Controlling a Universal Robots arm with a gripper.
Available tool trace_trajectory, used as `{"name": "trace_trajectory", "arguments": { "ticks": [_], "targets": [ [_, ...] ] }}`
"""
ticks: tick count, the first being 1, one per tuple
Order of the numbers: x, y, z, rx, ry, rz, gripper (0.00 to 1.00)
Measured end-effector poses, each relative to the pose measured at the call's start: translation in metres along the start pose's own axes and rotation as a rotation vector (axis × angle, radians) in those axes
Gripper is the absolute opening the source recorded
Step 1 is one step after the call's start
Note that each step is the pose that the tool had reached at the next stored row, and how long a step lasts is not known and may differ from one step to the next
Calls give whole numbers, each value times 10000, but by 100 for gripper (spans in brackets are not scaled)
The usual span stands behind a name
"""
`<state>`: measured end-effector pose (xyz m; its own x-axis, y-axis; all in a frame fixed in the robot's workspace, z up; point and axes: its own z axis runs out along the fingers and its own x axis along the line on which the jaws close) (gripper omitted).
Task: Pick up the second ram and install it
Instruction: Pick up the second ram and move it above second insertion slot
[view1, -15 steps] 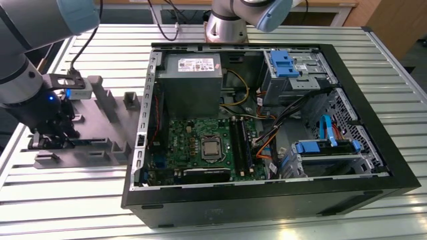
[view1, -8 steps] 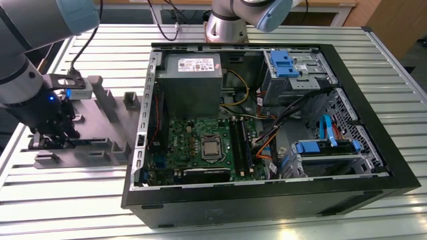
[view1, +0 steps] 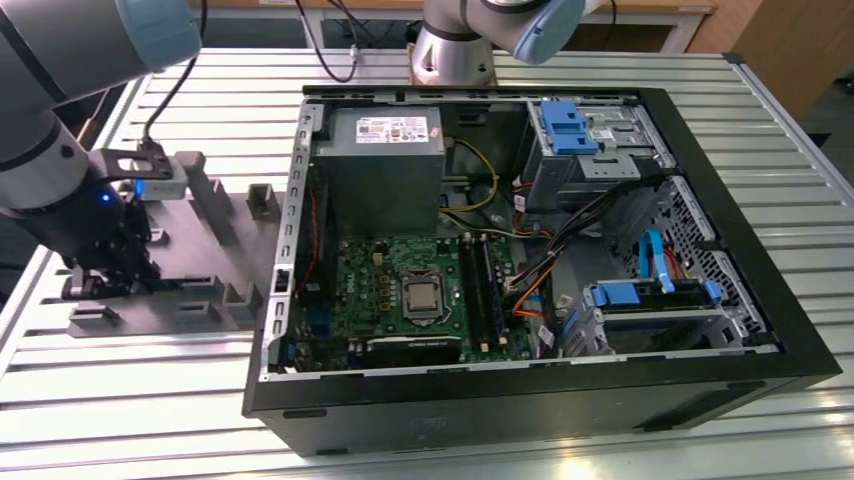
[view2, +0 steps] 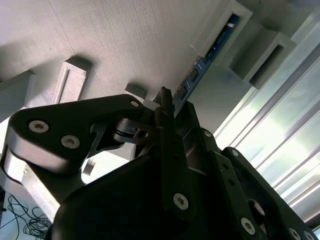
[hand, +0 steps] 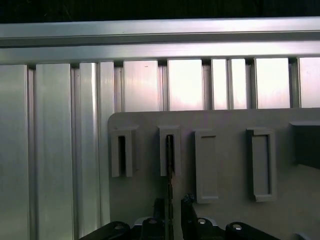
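Note:
The second ram (view2: 201, 64) shows edge-on as a thin dark green-blue board, standing in a slot block (hand: 170, 150) of the grey fixture plate (view1: 200, 300). In the first wrist view the second ram (hand: 170, 165) runs from that slot down between my fingers. My gripper (view1: 110, 272) hangs over the plate at the exterior view's left, well away from the computer. In both wrist views the gripper (view2: 175, 102) (hand: 172, 206) has its black fingers drawn close on either side of the board, not yet shut on it.
An open black computer case (view1: 747, 330) lies at the exterior view's right, with the motherboard (view1: 400, 290) and its long black slots (view1: 483, 290) exposed. More grey fixture blocks (hand: 262, 162) stand on the plate. A ribbed aluminium table (view1: 134, 410) lies under everything.

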<state>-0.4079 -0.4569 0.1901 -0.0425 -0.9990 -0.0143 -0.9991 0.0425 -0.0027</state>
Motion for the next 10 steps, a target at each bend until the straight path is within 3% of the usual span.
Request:
{"name": "trace_trajectory", "arguments": {
  "ticks": [10],
  "targets": [
    [1, 2, 15, 0, 0, -1, 27]
  ]
}}
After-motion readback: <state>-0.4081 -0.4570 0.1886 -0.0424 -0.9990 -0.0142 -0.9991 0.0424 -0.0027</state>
